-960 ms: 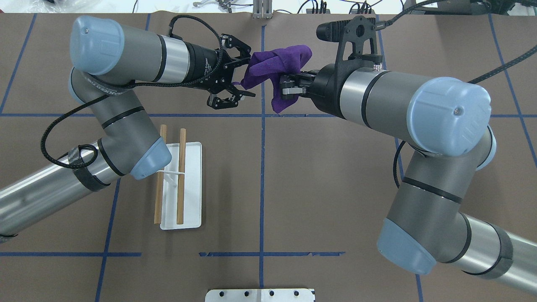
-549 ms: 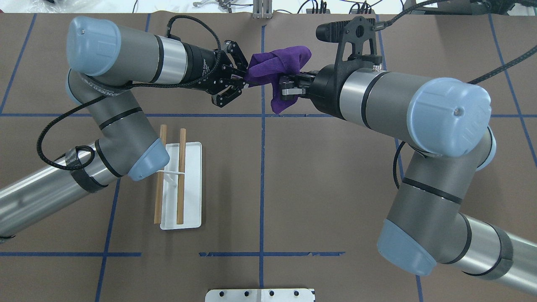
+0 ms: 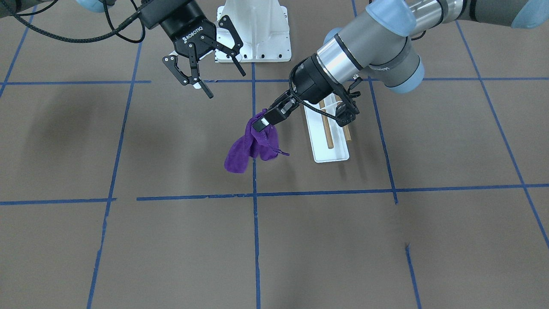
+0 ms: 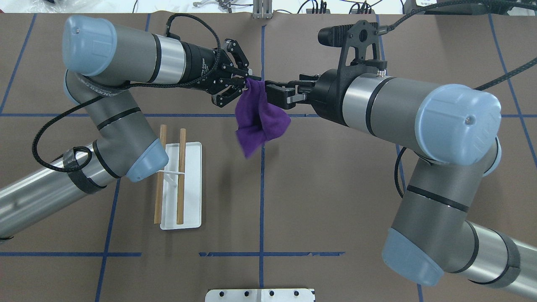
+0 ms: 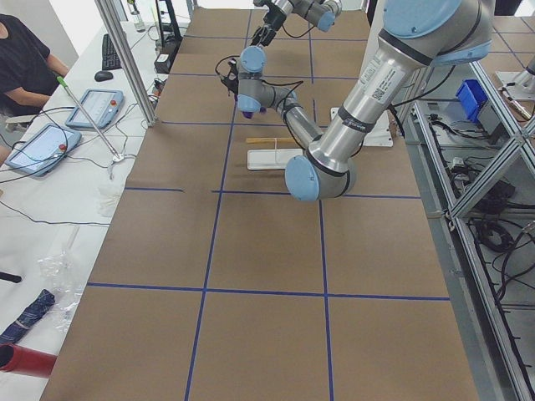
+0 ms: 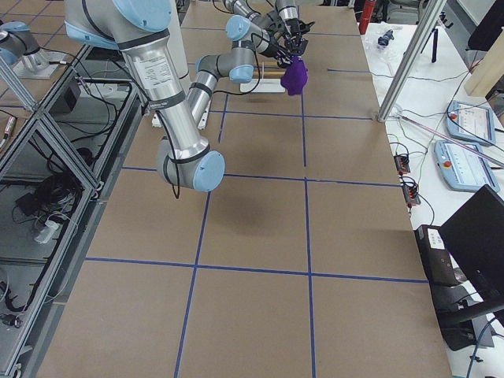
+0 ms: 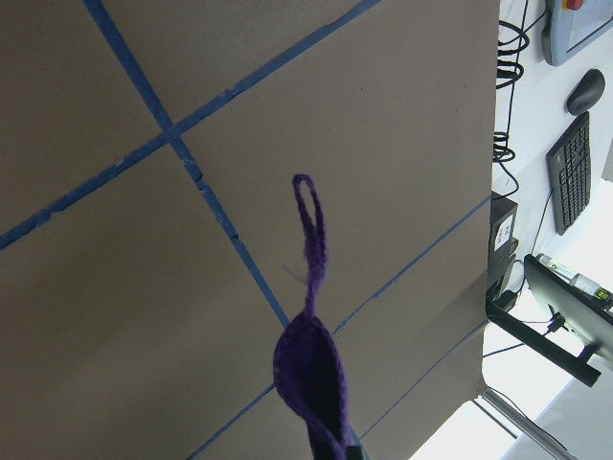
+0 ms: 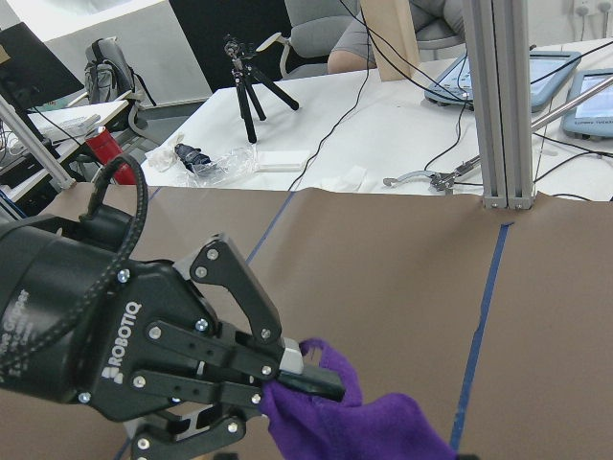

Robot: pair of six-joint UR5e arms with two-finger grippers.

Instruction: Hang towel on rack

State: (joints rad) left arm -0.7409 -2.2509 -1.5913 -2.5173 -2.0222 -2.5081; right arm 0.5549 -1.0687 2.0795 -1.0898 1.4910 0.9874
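The purple towel hangs bunched from my left gripper, which is shut on its top corner above the table's far middle. It also shows in the front view and the right wrist view. The left wrist view shows its hanging loop. My right gripper is open and empty, just right of the towel; the front view shows its jaws spread. The rack, two wooden rods over a white base, stands near left, partly under my left arm.
A white bolted pedestal stands at the robot's side of the table. Blue tape lines cross the brown table cover. An operator sits beyond the far edge with tablets and cables.
My left gripper closed on the towel. My right gripper let go of it and drew back slightly. The towel dropped and now hangs from the left gripper alone.
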